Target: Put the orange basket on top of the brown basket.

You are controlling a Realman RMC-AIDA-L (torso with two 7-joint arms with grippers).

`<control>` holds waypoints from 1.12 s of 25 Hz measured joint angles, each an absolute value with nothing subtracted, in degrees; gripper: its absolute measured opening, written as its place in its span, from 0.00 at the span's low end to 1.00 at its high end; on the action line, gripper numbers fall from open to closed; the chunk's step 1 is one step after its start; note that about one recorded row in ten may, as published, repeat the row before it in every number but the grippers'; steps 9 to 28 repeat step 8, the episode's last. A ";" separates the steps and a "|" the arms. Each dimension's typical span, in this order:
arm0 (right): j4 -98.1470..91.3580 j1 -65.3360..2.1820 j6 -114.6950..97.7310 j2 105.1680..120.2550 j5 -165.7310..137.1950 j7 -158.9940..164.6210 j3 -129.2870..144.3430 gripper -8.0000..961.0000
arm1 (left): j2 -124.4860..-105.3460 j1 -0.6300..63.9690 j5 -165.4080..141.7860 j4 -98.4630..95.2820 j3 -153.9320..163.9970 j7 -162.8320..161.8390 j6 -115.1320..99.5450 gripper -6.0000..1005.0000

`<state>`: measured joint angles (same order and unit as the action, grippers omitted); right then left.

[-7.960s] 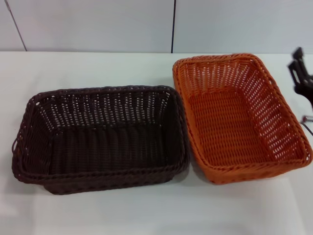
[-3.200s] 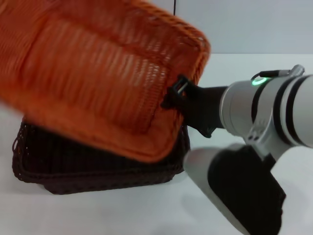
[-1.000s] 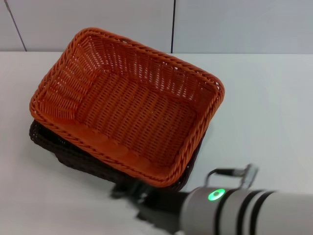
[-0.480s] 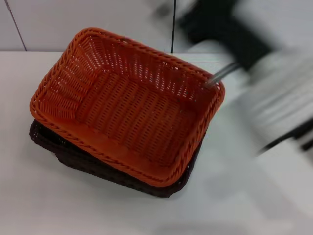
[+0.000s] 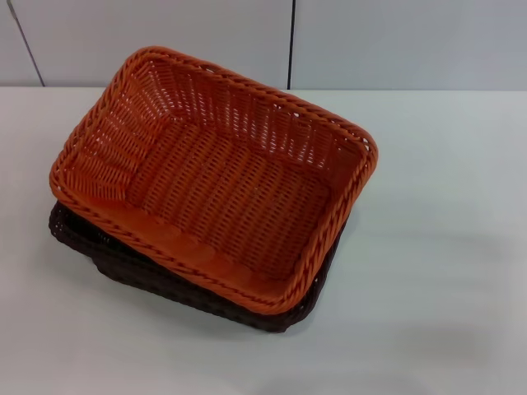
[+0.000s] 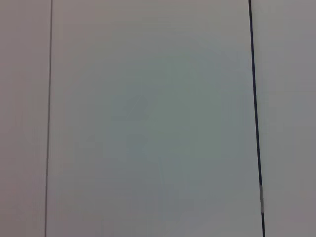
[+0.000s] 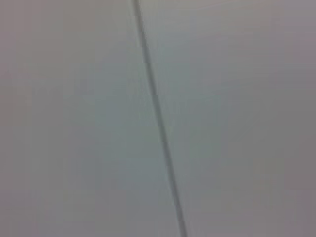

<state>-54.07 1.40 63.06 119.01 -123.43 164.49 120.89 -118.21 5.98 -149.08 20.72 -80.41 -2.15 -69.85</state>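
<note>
**Orange basket resting in the brown basket, no arm in sight**

The orange basket point(image 5: 216, 177) sat on top of the brown basket point(image 5: 140, 267), nested into it and turned at a slant to the table's edges. Its braided rim formed a skewed rectangle, with one corner toward the wall and the opposite corner toward the near middle of the head view. The open mouth faced up, and the woven floor and sloping openwork sides were fully visible and held nothing.

Of the brown basket only a dark band showed, running beneath the orange rim along the near left side and round the near corner. The rest of it lay hidden under the orange one. The two baskets were touching, the orange rim riding just above the brown rim where both could be seen.

The pair stood on the white table point(image 5: 445, 247), left of centre in the head view and near the pale panelled wall point(image 5: 395, 41) behind it. A dark vertical seam ran down that wall just behind the baskets.

Neither arm appeared in the head view. The left wrist view showed only pale flat panels point(image 6: 148, 118) with thin dark seams, and the right wrist view showed a similar pale surface point(image 7: 74, 123) crossed by one slanting dark seam. The jaws of both grippers were out of view, so their state could not be told.
</note>
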 joint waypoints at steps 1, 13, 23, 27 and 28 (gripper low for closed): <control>-50.12 0.43 64.52 119.11 -122.86 167.38 121.10 0.65 | -118.21 6.02 -149.03 20.71 -80.42 -2.14 -70.00 0.67; -39.34 -3.87 71.47 119.14 -117.85 169.57 125.48 0.65 | -118.21 6.08 -148.96 20.56 -80.47 -1.80 -70.35 0.67; -39.34 -3.87 71.47 119.14 -117.85 169.57 125.48 0.65 | -118.21 6.08 -148.96 20.56 -80.47 -1.80 -70.35 0.67; -39.34 -3.87 71.47 119.14 -117.85 169.57 125.48 0.65 | -118.21 6.08 -148.96 20.56 -80.47 -1.80 -70.35 0.67; -39.34 -3.87 71.47 119.14 -117.85 169.57 125.48 0.65 | -118.21 6.08 -148.96 20.56 -80.47 -1.80 -70.35 0.67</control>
